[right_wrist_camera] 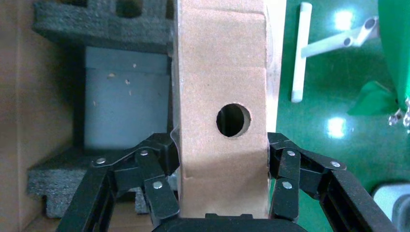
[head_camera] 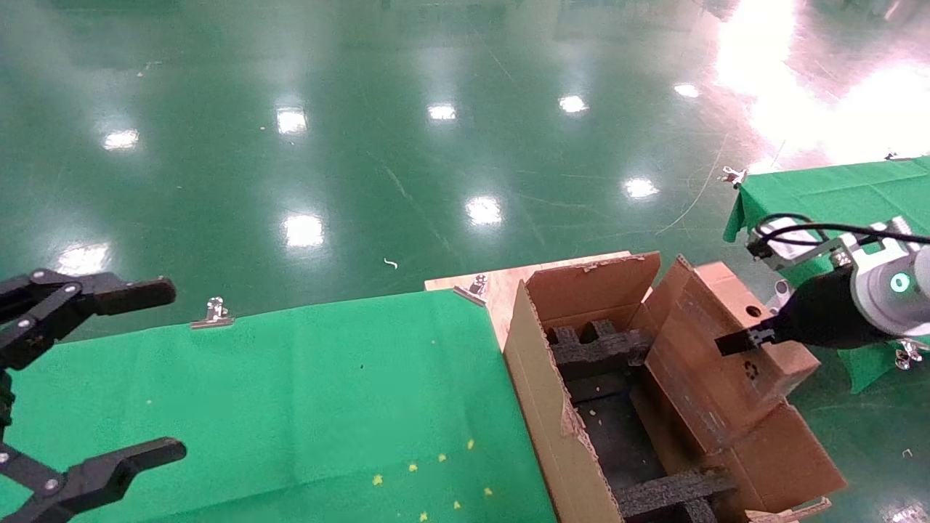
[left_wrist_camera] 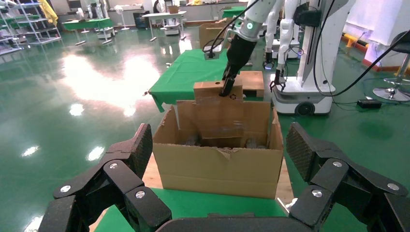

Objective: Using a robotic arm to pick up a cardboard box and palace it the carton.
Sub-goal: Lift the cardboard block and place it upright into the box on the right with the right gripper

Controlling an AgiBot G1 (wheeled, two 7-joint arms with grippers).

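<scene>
Green floor [head_camera: 363, 109] all round; counter [head_camera: 290, 407] w/ green cloth in front of the robot, a second green-draped counter [head_camera: 828, 192] off to the right. The carton [head_camera: 552, 428] sits at the near counter's right end, flaps up, ragged edges, black foam dividers [head_camera: 603, 349] inside. The robotic arm [head_camera: 883, 280] (right, green ring lit) reaches in from the right over the carton's far-right side. Its right end effector [right_wrist_camera: 222, 166] is clamped on the cardboard box [head_camera: 726, 349], fingers [right_wrist_camera: 154, 169] pressed to opp. side faces near one end. Box is held above/at the carton's right wall, partly dipped in, tilted: long axis runs from upper end by the arm down into the carton toward the robot; face w/ round hole [right_wrist_camera: 233, 120] turned up toward the wrist cam; recycling mark on the side face. Left end effector [head_camera: 102, 378] parked at the near-left over the cloth, fingers spread wide, holding nothing.
</scene>
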